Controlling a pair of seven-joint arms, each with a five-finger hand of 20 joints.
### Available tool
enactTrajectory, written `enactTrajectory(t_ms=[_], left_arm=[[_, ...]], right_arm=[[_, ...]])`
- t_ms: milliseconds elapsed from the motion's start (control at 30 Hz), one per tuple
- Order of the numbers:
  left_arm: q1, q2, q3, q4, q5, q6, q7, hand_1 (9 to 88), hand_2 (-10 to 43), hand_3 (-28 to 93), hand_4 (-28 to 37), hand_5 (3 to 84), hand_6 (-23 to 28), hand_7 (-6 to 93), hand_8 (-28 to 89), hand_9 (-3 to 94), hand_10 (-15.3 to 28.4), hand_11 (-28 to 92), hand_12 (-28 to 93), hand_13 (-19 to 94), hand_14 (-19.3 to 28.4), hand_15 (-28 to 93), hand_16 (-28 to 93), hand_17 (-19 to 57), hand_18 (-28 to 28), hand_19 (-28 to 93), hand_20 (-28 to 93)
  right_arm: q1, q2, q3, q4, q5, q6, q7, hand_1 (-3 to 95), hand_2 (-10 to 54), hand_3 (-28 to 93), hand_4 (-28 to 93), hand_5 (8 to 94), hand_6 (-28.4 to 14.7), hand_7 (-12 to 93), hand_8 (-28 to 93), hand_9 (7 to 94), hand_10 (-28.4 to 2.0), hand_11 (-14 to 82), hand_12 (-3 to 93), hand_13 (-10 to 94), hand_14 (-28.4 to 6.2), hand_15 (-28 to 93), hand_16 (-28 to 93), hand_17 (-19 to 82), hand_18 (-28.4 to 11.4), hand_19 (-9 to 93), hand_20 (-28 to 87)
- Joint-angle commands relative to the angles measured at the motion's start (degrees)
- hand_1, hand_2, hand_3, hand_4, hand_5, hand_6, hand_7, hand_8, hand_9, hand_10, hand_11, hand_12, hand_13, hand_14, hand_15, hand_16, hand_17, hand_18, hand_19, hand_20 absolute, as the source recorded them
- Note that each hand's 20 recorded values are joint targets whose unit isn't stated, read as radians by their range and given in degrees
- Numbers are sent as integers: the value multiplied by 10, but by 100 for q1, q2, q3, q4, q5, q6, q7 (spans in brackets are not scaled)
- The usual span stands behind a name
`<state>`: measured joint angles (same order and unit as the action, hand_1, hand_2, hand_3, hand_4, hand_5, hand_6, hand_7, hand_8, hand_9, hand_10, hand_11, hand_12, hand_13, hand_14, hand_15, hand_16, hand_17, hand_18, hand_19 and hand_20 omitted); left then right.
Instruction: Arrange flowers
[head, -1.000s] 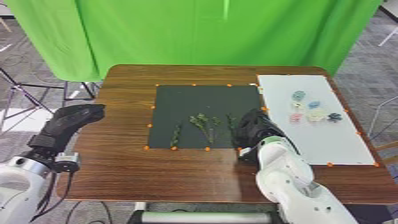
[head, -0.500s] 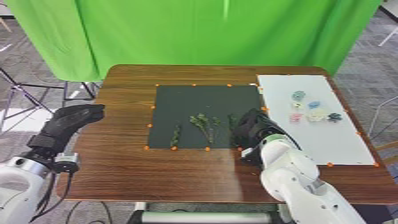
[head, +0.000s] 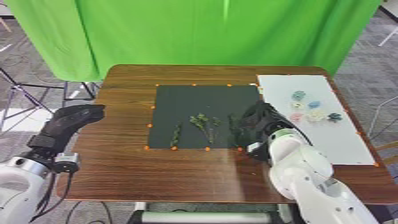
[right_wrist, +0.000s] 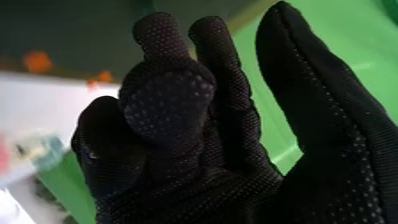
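Over the right edge of the flat black mat (head: 187, 95), the right hand (head: 259, 122) in its black glove, loose and partly spread, with a narrow gap between the fingers (right_wrist: 160, 40). Nothing held there. Just beside it, a thin dark green leafy sprig (head: 233, 121), partly hidden; can't tell if touching.

Hidden under the right hand: part of the mat's right edge and of the left edge of the flat white board (head: 338, 145). Blurry in the right wrist view: the small flowers.

More greens on the mat, nearer its near edge: a thin green leafy sprig (head: 176, 135) toward the left, long way running from near to far, and a branching green sprig (head: 202, 125) in the middle, leafy tops toward the far edge, bare stem toward the near edge.

Bunched in the middle of the white board, small flowers: teal (head: 298, 95), blue (head: 314, 104), pink (head: 296, 117), cream (head: 316, 115) and dark blue (head: 335, 117).

Over the left edge of the brown wooden table (head: 124, 170), the black-gloved left hand (head: 75, 117); can't tell how open.
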<state>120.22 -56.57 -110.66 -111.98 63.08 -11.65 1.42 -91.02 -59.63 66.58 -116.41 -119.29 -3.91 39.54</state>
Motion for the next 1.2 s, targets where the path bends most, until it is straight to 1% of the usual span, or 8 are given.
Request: enactTrajectory(t_ms=[33,300,467,667,1000,1033,1100,1200], left_arm=[[59,-41,-16,-29,-11,-25,-6,326,-66,607,-150,476,36,152,-63,445,136,196,122,340,182,177,31,26,143,78,179],[80,-58,-26,-29,-24,-5,2,324,-67,608,-149,476,39,150,-63,445,136,196,122,340,182,176,31,26,143,79,180],[79,-72,-27,-30,-12,-4,11,324,-67,607,-149,476,40,148,-62,445,136,196,122,340,183,177,31,26,143,79,180],[120,-85,-67,-44,-29,-4,-1,325,-66,607,-149,476,41,147,-61,445,136,196,122,340,182,177,31,26,143,80,179],[92,-80,-56,-45,-16,-12,-15,325,-66,606,-150,476,41,147,-61,444,136,196,122,340,183,177,31,26,143,78,179],[128,-94,-74,-64,-17,-6,-19,325,-67,606,-150,475,41,147,-61,444,136,196,122,340,183,177,31,26,143,78,179],[79,-83,-51,-35,-18,-38,-24,325,-66,607,-150,475,42,147,-61,444,136,196,122,340,183,177,31,26,143,78,179],[82,-86,-38,-38,-15,-27,-24,324,-67,607,-150,476,42,147,-61,444,136,196,122,340,183,178,31,26,143,78,179]], right_arm=[[165,445,448,-228,-377,821,-70,399,-95,627,-95,662,-15,212,-38,741,-161,201,255,912,-32,530,326,621,-125,932,464],[453,647,637,412,-382,760,170,336,-95,548,-171,637,-16,172,-42,706,-169,159,239,900,-35,541,321,607,-134,932,479],[430,653,632,678,-498,505,302,319,-95,489,-238,641,-16,154,-44,706,-173,148,233,899,-37,543,319,606,-138,932,483],[409,547,645,1081,-765,91,557,340,-95,541,-214,643,-17,150,-42,719,-171,161,238,898,-36,548,318,607,-139,932,489],[396,579,670,1442,-989,9,650,353,-95,549,-196,645,-14,153,-41,723,-171,171,241,897,-34,558,317,609,-140,932,506],[412,577,662,1469,-1006,-24,644,354,-95,549,-196,645,-13,154,-41,723,-171,172,241,897,-34,558,317,609,-140,932,507],[371,585,693,1483,-985,-7,656,355,-95,552,-194,645,-12,156,-41,724,-170,172,240,897,-34,559,317,609,-141,932,508],[295,574,730,1491,-920,-31,663,372,-95,560,-191,646,-11,158,-42,722,-168,173,241,896,-34,560,317,608,-140,932,509]])
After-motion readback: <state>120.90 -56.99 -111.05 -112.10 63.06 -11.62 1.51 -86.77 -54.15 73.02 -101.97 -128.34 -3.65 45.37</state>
